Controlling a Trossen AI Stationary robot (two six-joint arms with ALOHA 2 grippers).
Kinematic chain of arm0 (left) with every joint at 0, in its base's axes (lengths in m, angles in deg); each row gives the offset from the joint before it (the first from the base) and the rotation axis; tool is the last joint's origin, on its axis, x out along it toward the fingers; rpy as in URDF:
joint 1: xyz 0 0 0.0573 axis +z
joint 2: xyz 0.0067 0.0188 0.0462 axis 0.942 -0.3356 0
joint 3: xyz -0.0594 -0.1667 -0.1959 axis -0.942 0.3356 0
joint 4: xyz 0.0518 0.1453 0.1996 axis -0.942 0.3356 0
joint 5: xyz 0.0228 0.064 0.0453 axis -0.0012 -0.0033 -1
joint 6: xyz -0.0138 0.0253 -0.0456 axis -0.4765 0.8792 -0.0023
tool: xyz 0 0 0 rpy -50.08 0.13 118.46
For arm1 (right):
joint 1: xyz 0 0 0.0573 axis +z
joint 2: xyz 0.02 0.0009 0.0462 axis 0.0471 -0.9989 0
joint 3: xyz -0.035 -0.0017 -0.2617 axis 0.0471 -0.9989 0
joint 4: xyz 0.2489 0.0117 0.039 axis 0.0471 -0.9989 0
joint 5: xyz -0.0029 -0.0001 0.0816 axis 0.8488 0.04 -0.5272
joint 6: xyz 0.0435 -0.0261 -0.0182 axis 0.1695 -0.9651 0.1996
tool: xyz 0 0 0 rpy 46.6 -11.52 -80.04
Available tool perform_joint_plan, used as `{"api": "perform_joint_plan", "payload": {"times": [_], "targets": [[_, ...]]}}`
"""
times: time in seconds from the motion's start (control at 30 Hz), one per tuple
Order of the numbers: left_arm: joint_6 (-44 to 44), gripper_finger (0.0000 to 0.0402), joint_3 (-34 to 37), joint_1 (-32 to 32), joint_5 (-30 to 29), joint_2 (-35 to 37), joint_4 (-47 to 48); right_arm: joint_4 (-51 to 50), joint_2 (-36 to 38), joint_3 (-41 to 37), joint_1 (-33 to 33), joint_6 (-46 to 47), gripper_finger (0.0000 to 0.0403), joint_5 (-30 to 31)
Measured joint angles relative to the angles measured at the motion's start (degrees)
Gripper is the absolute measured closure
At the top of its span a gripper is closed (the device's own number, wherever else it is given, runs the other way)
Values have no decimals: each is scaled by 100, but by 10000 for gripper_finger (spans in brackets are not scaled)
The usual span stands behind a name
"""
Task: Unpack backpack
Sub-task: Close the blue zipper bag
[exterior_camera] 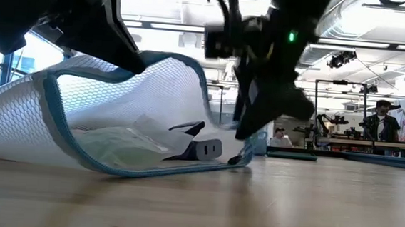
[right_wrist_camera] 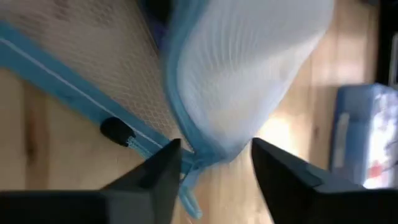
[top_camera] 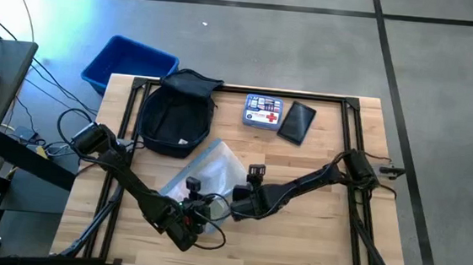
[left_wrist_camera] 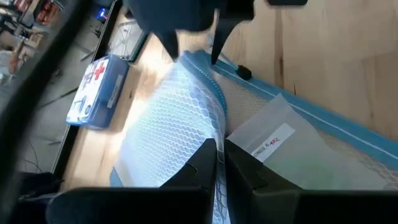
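Backpack is sitting upper left on the counter; left gripper is clamping its fingers on the mesh pouch; right gripper fingers are spreading apart around the pouch's blue edge.

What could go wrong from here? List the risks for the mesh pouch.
1. The left pincer is shut on one edge of the mesh pouch, lifting it; the labelled plastic bag inside might slide out.
2. The right pincer stands open around the pouch's blue edge by the zipper pull; closing carelessly could miss it or snag the mesh.
3. Both arms crowd together, so they might collide.
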Motion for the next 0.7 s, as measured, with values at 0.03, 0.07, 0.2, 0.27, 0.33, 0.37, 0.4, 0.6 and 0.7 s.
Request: {"api": "perform_joint_plan", "payload": {"times": [0.03,0.07,0.2,0.27,0.33,0.37,0.4,0.6,0.7], "targets": [[-31,402,0,2,-2,0,0,-160,0,123,40,-21,195,65],[-45,402,0,2,-2,0,-2,-350,0,243,86,-3,183,174],[-111,402,0,9,0,0,-19,-1226,3,582,287,335,161,783],[-135,402,0,9,6,0,-31,-1587,44,627,367,562,161,926],[-137,402,0,8,53,0,-35,-1710,195,461,403,690,166,943],[-137,402,0,4,134,0,-59,-1714,312,298,403,753,171,947],[-137,402,0,4,246,0,-87,-1632,439,92,409,804,175,930],[477,384,0,-39,1207,0,-346,-1,1321,-1645,396,370,200,641],[710,348,0,-45,1237,0,-196,1294,1549,-2521,399,-497,208,559]]}}
